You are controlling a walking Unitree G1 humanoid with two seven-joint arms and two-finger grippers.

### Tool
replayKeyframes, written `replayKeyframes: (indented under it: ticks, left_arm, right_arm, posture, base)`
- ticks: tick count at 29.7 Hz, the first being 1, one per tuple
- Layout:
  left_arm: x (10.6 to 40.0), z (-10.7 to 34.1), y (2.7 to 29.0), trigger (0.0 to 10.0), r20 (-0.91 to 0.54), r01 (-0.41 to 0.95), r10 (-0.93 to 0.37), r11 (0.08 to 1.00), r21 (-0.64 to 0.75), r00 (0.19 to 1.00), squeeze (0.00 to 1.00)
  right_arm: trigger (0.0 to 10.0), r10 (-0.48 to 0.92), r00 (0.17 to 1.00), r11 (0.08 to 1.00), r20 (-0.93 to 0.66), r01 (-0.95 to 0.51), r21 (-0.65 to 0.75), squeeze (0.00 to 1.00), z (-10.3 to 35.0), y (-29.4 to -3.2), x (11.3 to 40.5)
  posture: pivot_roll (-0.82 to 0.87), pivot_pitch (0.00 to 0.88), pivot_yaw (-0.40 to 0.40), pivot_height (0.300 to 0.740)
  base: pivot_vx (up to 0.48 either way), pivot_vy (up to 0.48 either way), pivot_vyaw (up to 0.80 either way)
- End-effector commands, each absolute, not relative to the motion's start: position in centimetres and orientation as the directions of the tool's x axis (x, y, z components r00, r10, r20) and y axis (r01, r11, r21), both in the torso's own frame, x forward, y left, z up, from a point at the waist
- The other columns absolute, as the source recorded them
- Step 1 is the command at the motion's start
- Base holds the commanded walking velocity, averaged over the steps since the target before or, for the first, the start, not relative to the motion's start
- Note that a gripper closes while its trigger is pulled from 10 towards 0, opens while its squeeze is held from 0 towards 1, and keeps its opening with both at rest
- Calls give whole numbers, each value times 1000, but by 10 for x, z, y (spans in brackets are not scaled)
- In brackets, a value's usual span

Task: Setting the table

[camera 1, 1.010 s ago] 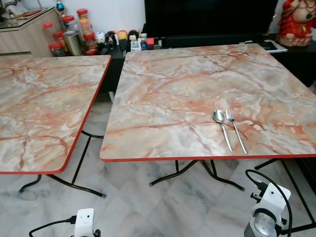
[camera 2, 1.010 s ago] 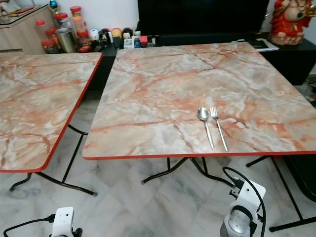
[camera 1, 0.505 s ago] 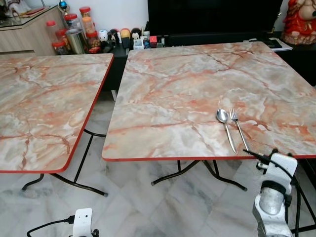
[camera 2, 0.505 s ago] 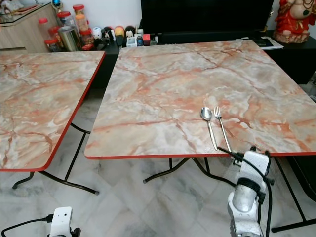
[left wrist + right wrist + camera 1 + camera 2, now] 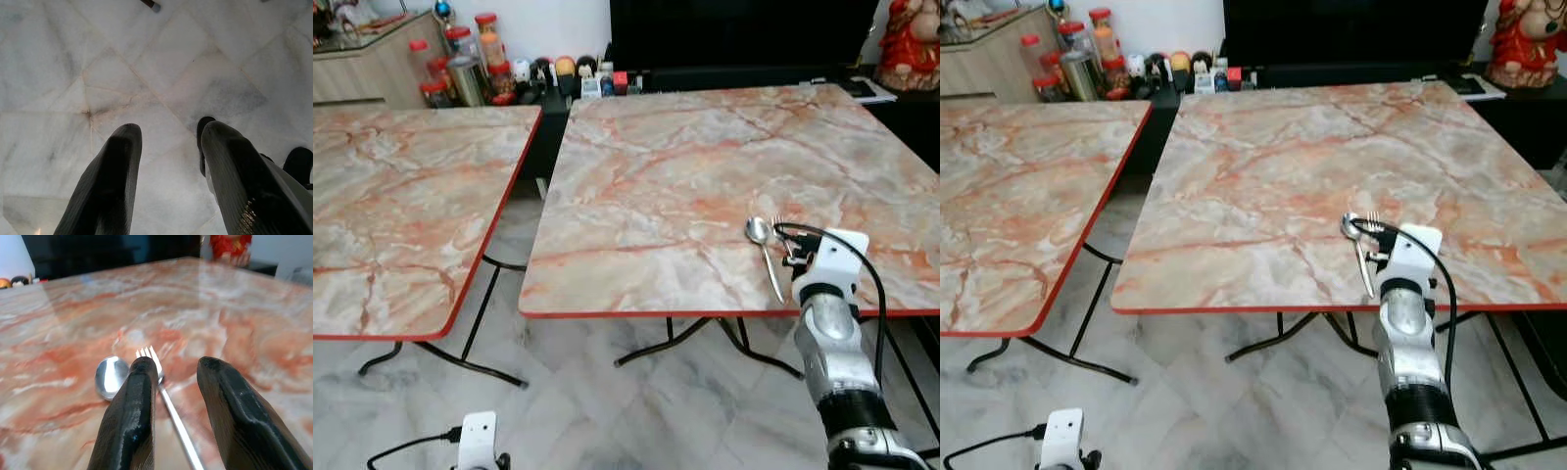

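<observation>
A square marble-patterned surface with a red rim (image 5: 636,186) stands on black metal legs over a pale marble tile floor (image 5: 636,411). Near its front edge, toward the robot's right, lie a shiny silver metal spoon (image 5: 761,235) and a silver metal fork (image 5: 161,382) side by side, handles pointing toward the robot. The spoon lies on the fork's left, close beside it.

The silver right arm reaches over the front edge, and the right claw (image 5: 168,369) hovers low above the cutlery. Its two long black fingers (image 5: 132,421) are apart, the fork's handle running through the gap between them (whether either finger touches the metal cannot be told). The fork's tines show just past the fingertips, and the spoon's bowl sits just outside the fingers.

The left arm hangs idle, and the left claw (image 5: 166,134) points down at the floor tiles with its fingers spread and nothing between them.

A second marble-patterned surface (image 5: 401,206) stands to the left, apart from the first.
</observation>
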State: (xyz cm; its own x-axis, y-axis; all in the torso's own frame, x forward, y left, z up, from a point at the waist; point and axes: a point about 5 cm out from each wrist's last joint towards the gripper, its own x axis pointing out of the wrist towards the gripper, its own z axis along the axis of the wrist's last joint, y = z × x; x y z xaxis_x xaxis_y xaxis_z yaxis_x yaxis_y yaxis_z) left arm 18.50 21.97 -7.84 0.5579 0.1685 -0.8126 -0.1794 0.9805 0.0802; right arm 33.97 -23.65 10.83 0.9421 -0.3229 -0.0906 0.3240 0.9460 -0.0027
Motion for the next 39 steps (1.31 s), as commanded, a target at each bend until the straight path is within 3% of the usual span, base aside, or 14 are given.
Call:
replayKeyframes:
  ticks: [1, 8, 34, 39]
  left_arm:
    - [180, -81, 221, 10000, -827, -186, 164, 980, 73, 538, 0]
    - [179, -81, 223, 10000, -830, -177, 164, 981, 80, 533, 0]
    - [178, -81, 223, 10000, -830, -173, 167, 981, 87, 533, 0]
    - [178, -81, 224, 10000, -827, -184, 174, 979, 87, 534, 0]
  right_arm:
    - [10000, -303, 942, 951, -146, 308, 19, 0, 102, -231, 341]
    - [10000, -245, 950, 967, -192, 254, 23, 0, 93, -221, 340]
    - [10000, -296, 935, 950, -195, 309, 36, 0, 89, -225, 333]
    - [10000, -291, 929, 953, -230, 302, 16, 0, 83, -223, 328]
  posture:
    - [-46, 0, 57, 740]
    - [-42, 0, 58, 740]
    - [-44, 0, 55, 740]
    - [-43, 0, 54, 740]
  base:
    - [0, 0, 0]
    - [75, 0, 0]
    - [312, 0, 72]
    - [0, 0, 0]
